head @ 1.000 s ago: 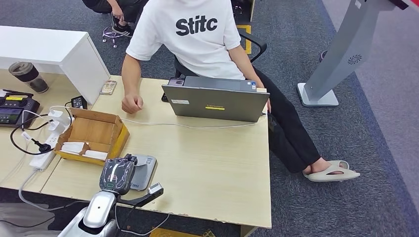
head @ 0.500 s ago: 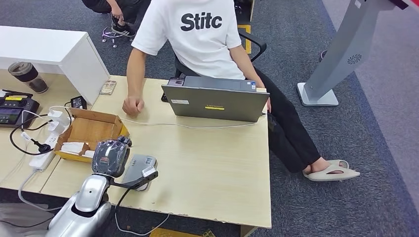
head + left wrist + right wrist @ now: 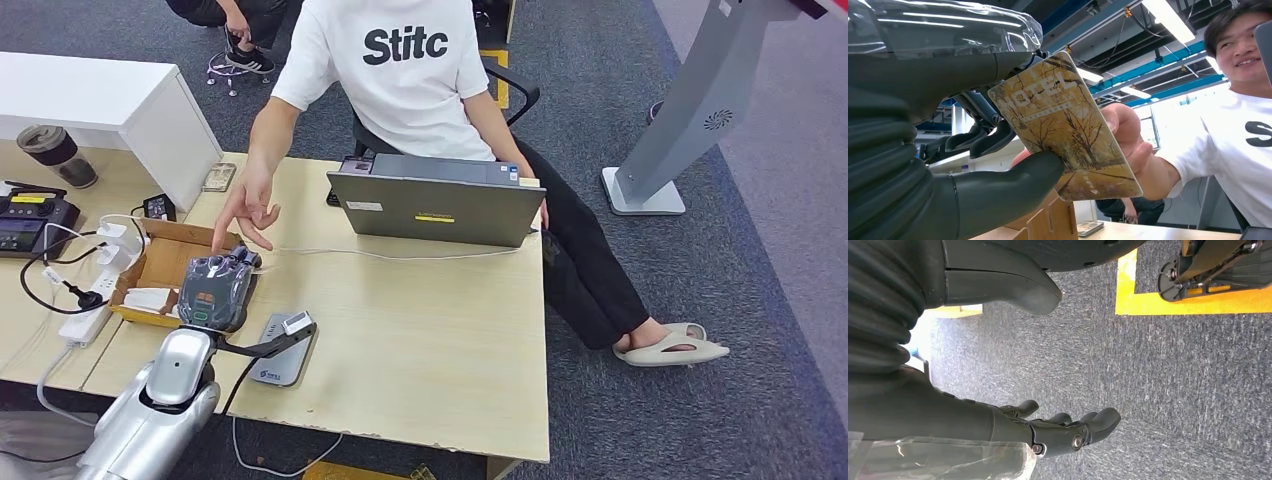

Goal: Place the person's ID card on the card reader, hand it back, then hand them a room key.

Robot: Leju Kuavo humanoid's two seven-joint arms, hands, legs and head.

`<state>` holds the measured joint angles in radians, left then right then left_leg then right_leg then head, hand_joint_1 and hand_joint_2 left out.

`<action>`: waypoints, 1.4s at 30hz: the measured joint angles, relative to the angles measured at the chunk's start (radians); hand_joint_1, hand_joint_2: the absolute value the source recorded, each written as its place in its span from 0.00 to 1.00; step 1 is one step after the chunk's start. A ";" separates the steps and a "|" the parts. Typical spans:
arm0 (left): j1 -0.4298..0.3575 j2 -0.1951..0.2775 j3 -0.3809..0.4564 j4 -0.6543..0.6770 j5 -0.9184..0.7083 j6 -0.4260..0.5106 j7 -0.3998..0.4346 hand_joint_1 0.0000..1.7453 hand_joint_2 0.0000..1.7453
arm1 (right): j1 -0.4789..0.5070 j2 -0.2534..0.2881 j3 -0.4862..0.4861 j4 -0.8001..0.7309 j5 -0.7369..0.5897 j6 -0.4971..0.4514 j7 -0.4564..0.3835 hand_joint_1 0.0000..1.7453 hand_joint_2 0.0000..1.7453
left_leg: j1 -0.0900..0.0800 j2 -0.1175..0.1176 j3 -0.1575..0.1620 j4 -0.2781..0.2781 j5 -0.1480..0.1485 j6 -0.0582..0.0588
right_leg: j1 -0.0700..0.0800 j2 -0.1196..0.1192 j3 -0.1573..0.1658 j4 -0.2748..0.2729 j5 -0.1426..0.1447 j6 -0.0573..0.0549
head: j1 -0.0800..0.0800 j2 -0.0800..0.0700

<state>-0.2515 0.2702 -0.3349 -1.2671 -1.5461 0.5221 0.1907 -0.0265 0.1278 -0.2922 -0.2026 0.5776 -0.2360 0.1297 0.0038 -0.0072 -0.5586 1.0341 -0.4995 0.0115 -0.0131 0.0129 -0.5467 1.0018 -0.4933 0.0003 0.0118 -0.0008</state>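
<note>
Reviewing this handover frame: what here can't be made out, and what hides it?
- Head view: the card, covered by the back of the left hand.
- Left wrist view: whether the person's hand already grips the card; its fingers lie behind the card.
- Head view: the contents of the box, partly behind the left hand.
- Head view: markings on the reader, too small to read.
- Right wrist view: the right hand hangs above carpet, its arm cut off by the edge.

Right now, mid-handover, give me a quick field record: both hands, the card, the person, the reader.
left hand: holds the hotel card, raised toward the person
hotel card: yellow tree print, pinched between thumb and fingers
person's hand: reaching in, at the card's far edge
card reader: grey, flat on the table, nothing on it
right hand: hangs over the carpet, holds nothing
cardboard box: beside the left hand
</note>
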 joint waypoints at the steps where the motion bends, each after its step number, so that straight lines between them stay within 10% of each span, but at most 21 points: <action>1: -0.001 0.000 0.000 0.000 0.000 0.000 0.000 1.00 1.00 | 0.000 0.000 0.000 0.000 0.000 0.000 0.000 0.00 1.00 | 0.000 0.000 0.000 0.000 0.000 0.000 | 0.000 0.000 0.000 0.000 0.000 0.000 | 0.000 0.000; 32: -0.028 0.001 0.000 0.001 0.000 0.005 0.000 1.00 1.00 | 0.000 0.000 0.000 0.000 0.000 0.000 0.000 0.00 1.00 | 0.000 0.000 0.000 0.000 0.000 0.000 | 0.000 0.000 0.000 0.000 0.000 0.000 | 0.000 0.000; 36: -0.032 0.002 0.000 0.002 -0.002 0.008 0.017 0.00 1.00 | 0.000 0.000 0.000 0.000 0.002 0.000 0.001 0.00 1.00 | 0.000 0.000 -0.001 0.000 0.000 0.000 | 0.000 0.000 0.000 0.000 0.000 0.000 | 0.000 0.000; 42: -0.047 0.029 0.048 0.016 0.007 0.050 0.120 0.00 1.00 | 0.003 -0.001 0.000 0.000 0.030 -0.001 0.010 0.00 1.00 | 0.000 0.001 -0.001 0.000 0.000 0.000 | 0.000 0.001 -0.001 0.000 0.000 0.000 | 0.001 0.000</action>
<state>-0.2982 0.2987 -0.2869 -1.2514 -1.5392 0.5719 0.3108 -0.0236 0.1268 -0.2921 -0.2026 0.6076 -0.2369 0.1394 0.0039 -0.0062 -0.5593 1.0341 -0.4996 0.0114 -0.0130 0.0144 -0.5480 1.0019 -0.4933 0.0002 0.0125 -0.0008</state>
